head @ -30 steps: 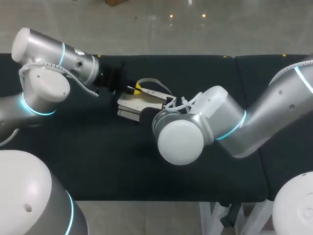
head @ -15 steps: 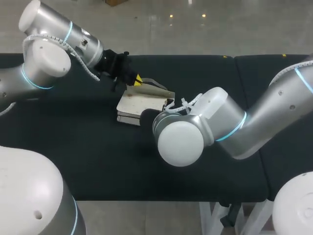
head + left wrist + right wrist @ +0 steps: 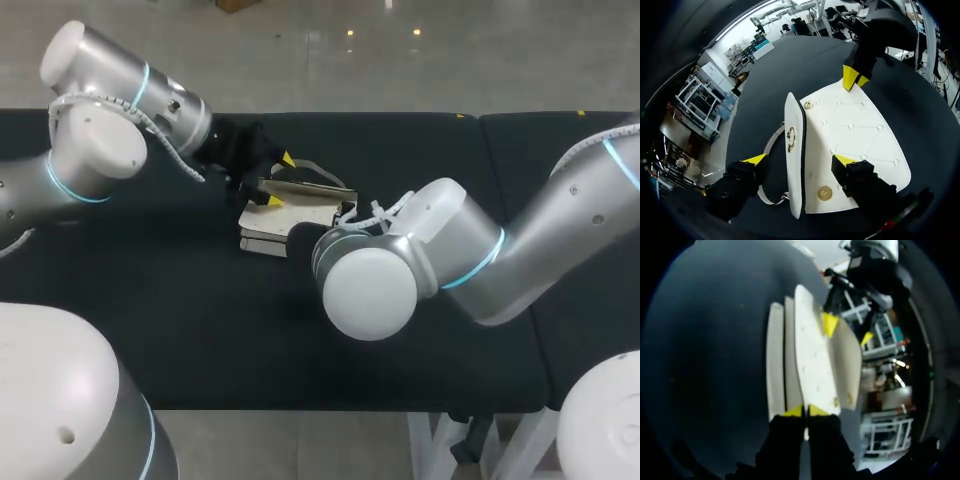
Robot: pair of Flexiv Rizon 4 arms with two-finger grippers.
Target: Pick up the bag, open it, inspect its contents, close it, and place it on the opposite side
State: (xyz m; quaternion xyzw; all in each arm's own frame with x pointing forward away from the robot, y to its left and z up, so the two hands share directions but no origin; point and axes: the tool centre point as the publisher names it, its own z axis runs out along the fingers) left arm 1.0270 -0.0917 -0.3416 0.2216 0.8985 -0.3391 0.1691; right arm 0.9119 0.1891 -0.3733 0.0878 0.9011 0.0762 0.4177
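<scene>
Since half a second ago my left arm has dropped back down toward the bag, and the flap has sagged back a little toward closed.

My left gripper has its fingers spread to either side of the raised flap and neither pad presses on it, so nothing is held there. The thin pale strap loops out just beside my left finger.

The white quilted shoulder bag lies flat on the black padded table, toward its far half and between my two arms. I judge it light, with stiff panels that hinge at a soft fold, so the flap should swing easily but may flop shut if let go. The smooth skin may slip under yellow pads. The best hold looks to be the flap's free edge near the gold clasp, clear of the round snap stud.

My right gripper has its tips pressed nearly together on the edge of one bag panel, pinning the bag from the side opposite my left.

The table's far edge runs close behind my left wrist, so there is little room for me there. Open cloth lies wide on the near side and off to the right, past my right elbow.
</scene>
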